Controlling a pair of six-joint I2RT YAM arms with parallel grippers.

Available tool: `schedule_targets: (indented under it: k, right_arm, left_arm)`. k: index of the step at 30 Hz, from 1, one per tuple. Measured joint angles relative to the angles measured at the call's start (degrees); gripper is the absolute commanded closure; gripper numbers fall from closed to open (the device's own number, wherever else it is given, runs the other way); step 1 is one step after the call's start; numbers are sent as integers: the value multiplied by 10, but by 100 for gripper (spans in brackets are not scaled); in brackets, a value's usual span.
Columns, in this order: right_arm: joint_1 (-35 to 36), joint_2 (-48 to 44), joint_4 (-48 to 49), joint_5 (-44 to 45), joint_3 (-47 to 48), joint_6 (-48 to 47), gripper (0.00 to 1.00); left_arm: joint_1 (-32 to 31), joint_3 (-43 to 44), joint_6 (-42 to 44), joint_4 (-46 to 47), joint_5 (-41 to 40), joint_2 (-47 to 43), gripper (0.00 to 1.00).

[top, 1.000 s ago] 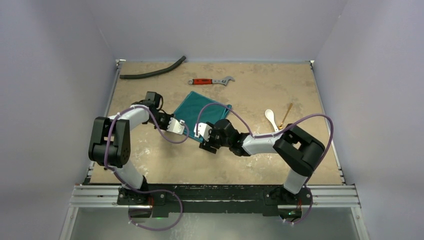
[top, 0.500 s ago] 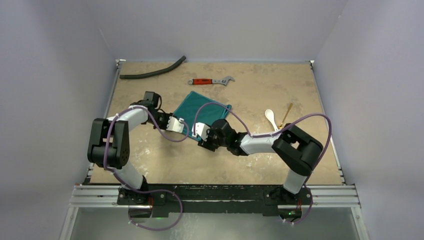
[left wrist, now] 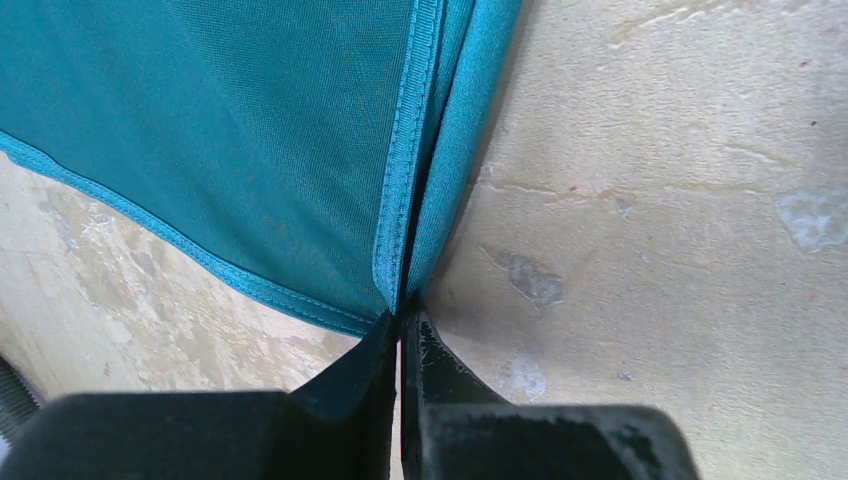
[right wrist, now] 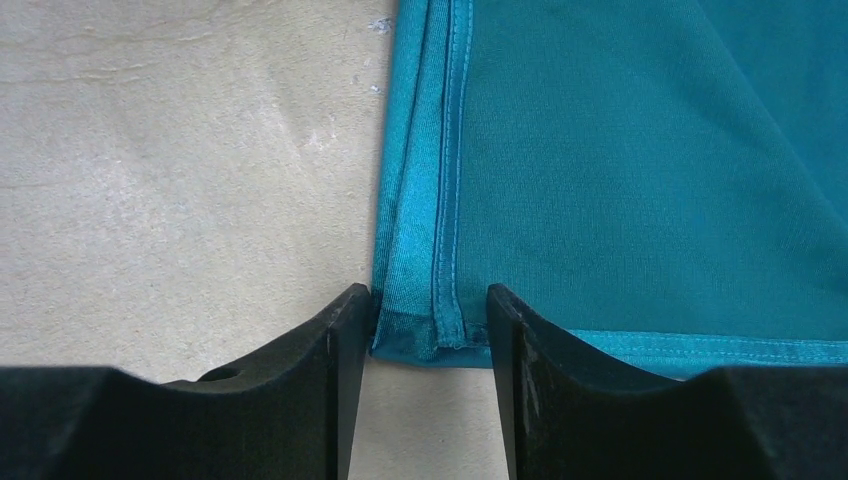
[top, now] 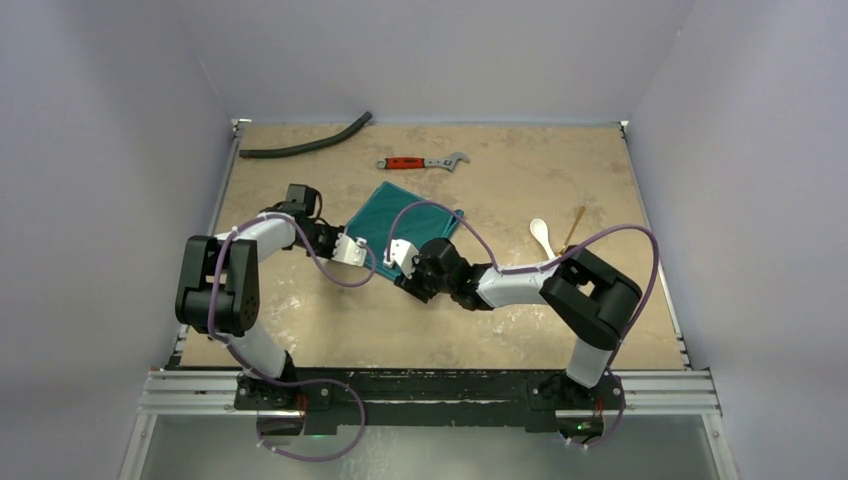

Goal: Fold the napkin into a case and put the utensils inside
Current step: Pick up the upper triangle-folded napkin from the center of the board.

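Note:
The teal napkin [top: 412, 212] lies folded flat in the middle of the table. My left gripper [top: 362, 250] is at its near left corner. In the left wrist view the jaws [left wrist: 402, 322] are pressed together, with the napkin's [left wrist: 250, 150] hemmed corner pinched at their tips. My right gripper [top: 402, 262] is at the near right corner. In the right wrist view it [right wrist: 428, 312] is open, with the doubled hem of the napkin [right wrist: 620, 160] between its fingers. The white spoon [top: 541, 238] and the wooden utensil [top: 573, 230] lie to the right of the napkin.
A red-handled wrench [top: 422, 162] lies behind the napkin. A black hose [top: 305, 146] lies at the back left. The right forearm stretches across the table just below the spoon. Walls close in the left, back and right sides.
My right gripper has stayed at the napkin's near corner. My left gripper has barely moved.

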Motion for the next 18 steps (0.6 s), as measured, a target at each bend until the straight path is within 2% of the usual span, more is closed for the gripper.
schedule_targets:
  k: [4,12,18]
  right_arm:
    - [0,0,-1,0,0,17,49]
    - [7,-1,-3,-4,1,16,39]
    - [23,-1,-5,-7,5,-24,37]
  left_arm:
    - [0,2,-6,7,0,3,100]
    - [15,3,-20,-18,-2,-3,100]
    - [38,-37,-20,-74,-7,-64,100]
